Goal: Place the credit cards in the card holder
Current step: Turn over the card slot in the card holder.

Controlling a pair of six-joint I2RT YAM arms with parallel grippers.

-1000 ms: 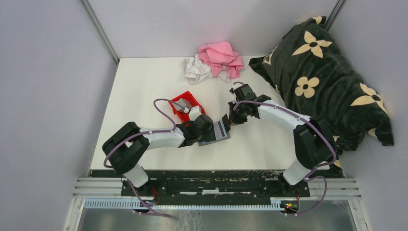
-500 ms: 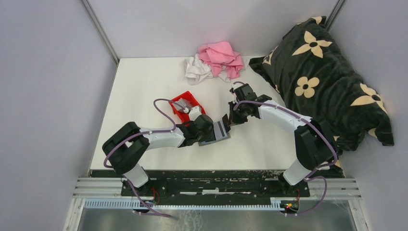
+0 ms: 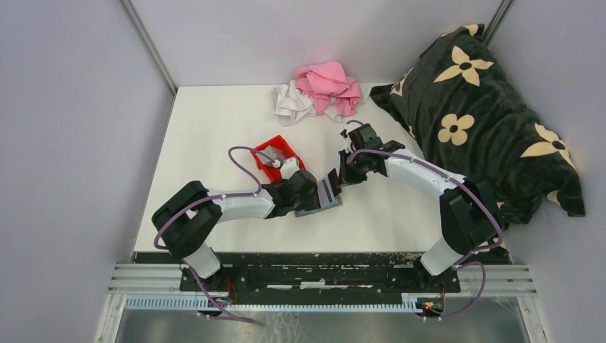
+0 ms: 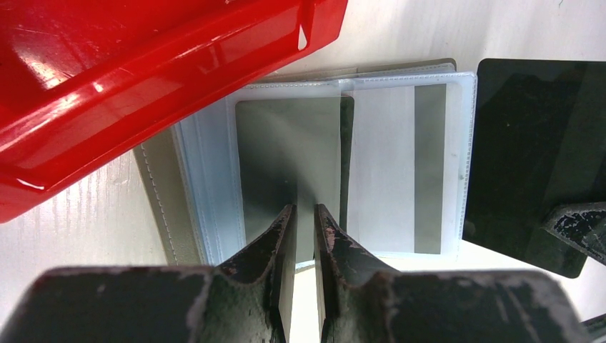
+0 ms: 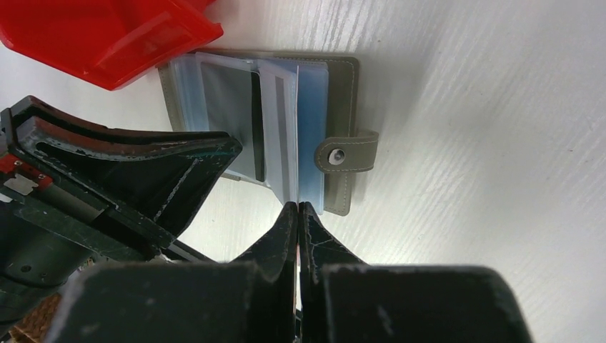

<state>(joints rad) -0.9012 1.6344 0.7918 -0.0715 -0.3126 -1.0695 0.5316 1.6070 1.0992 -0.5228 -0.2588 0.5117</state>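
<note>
The card holder (image 3: 323, 204) lies open on the white table, its clear sleeves (image 4: 400, 164) fanned out over the grey leather cover (image 5: 343, 107). A grey credit card (image 4: 286, 150) sits inside one sleeve. My left gripper (image 4: 306, 211) rests on that card, its jaws a narrow gap apart with nothing between them. My right gripper (image 5: 298, 206) is shut on a dark card and holds it upright at a clear sleeve. In the top view the two grippers, left (image 3: 316, 191) and right (image 3: 338, 179), meet over the holder. More grey cards (image 3: 266, 156) lie in the red bin.
The red plastic bin (image 3: 280, 145) stands right beside the holder's far left edge, and its wall (image 4: 143, 86) is close to my left fingers. Pink and white cloths (image 3: 321, 89) lie at the back. A black flowered pillow (image 3: 479, 107) fills the right side.
</note>
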